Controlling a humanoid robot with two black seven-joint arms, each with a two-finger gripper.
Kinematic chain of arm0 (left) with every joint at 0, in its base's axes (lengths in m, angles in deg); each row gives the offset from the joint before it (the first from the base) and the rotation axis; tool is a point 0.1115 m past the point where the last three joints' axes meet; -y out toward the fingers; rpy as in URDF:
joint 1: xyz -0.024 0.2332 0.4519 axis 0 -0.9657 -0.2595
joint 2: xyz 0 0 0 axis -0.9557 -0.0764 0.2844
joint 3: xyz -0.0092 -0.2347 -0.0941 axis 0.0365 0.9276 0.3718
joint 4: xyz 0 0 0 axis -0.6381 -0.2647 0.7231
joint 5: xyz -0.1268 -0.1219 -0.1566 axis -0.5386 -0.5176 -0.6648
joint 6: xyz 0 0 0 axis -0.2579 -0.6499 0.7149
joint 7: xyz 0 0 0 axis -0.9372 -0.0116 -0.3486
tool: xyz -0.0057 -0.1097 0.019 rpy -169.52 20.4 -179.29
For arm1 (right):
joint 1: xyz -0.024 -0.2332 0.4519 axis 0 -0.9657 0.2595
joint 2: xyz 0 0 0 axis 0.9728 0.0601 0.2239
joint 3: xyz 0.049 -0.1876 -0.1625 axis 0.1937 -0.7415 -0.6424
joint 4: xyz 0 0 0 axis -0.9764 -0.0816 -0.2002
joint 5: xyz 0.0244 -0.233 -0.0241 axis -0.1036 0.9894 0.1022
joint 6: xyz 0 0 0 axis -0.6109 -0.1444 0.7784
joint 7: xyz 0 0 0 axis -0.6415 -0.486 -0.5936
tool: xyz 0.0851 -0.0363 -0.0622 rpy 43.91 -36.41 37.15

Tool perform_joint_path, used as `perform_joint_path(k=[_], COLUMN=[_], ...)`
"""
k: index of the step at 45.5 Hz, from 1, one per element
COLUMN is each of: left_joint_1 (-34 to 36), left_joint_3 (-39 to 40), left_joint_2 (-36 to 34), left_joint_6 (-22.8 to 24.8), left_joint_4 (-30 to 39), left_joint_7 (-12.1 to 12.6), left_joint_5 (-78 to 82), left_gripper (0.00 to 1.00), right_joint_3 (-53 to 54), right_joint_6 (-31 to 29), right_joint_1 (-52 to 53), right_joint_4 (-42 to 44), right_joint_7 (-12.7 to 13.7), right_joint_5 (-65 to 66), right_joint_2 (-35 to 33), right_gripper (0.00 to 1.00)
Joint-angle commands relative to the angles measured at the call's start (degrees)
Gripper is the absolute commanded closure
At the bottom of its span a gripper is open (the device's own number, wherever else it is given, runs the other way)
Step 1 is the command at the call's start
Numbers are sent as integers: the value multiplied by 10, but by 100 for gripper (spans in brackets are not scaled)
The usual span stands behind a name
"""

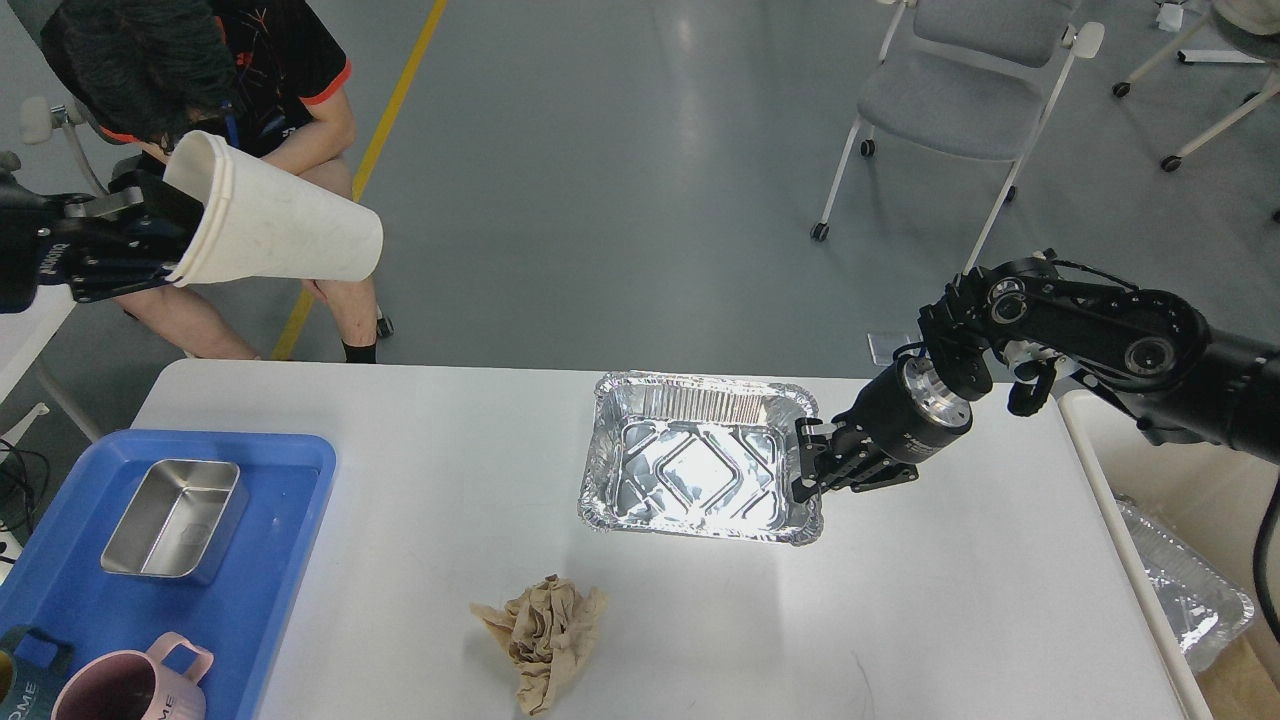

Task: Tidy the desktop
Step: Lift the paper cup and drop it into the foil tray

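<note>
The crumpled brown paper (545, 640) lies loose near the front of the white desktop (420, 480), with bare room around it. Further back, the right gripper (812, 470) pinches the foil tray's (700, 458) thin right rim; that rim could bend or slip. High above the table, the left gripper (150, 235) holds a tilted white cup (275, 225); it could drop.

foil pan (700, 460) mid desktop (960, 600), tray (290, 560) left, crumpled paper (545, 635) in front
</note>
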Motion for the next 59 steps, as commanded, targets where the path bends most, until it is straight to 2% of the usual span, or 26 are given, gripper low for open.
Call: perform_joint_path(k=[1, 4, 10, 18, 28, 32, 33, 34, 36, 38, 39, 40, 41, 45, 52, 59], left_joint_1=[10, 40, 87, 85, 41, 32, 27, 26, 26, 25, 25, 26, 26, 27, 32, 33], left_joint_3=[-10, -34, -117, -169, -180, -180, -180, -180, -180, -180, -180, -180, -180, -180, -176, -170], left_joint_2=[118, 184, 311, 431, 497, 516, 527, 530, 530, 531, 531, 531, 531, 528, 510, 443], left_joint_6=[-38, -44, -69, -82, -82, -82, -84, -87, -95, -107, -107, -117, -119, -118, -116, -115], left_joint_4=[0, -4, -54, -138, -184, -199, -212, -217, -222, -225, -225, -225, -225, -224, -210, -133], left_joint_7=[9, 17, 18, 18, 16, 15, 16, 17, 18, 18, 18, 18, 17, 18, 18, 17], left_joint_5=[16, 59, 139, 214, 272, 287, 294, 295, 295, 295, 295, 295, 295, 294, 292, 285], left_gripper=[100, 100, 98, 96, 92, 87, 65, 56, 40, 28, 28, 12, 8, 4, 3, 3], right_joint_3=[9, 12, 14, 14, 14, 15, 15, 15, 15, 15, 15, 15, 15, 15, 15, 15], right_joint_6=[0, 0, 0, 0, 1, 1, 1, 1, 1, 1, 1, 1, 3, 5, 5, 5], right_joint_1=[-1, -1, -1, -1, -3, -4, -4, -5, -5, -5, -5, -5, -5, -5, -6, -8], right_joint_4=[0, 0, 0, 0, 0, -1, -2, -2, -3, -3, -3, -3, -3, -3, -3, -3], right_joint_7=[0, 0, 0, 0, 0, 0, 0, 0, 0, 0, 0, 0, 0, 0, 0, 0], right_joint_5=[0, 0, 0, 0, 0, 0, 0, -1, 0, 0, 0, 0, 0, 0, 0, 0], right_joint_2=[-1, -1, -2, -1, -1, -1, -1, -2, -2, -2, -2, -2, -2, -1, -2, -2], right_gripper=[100, 100, 100, 100, 100, 100, 100, 100, 100, 100, 100, 100, 100, 100, 100, 100])
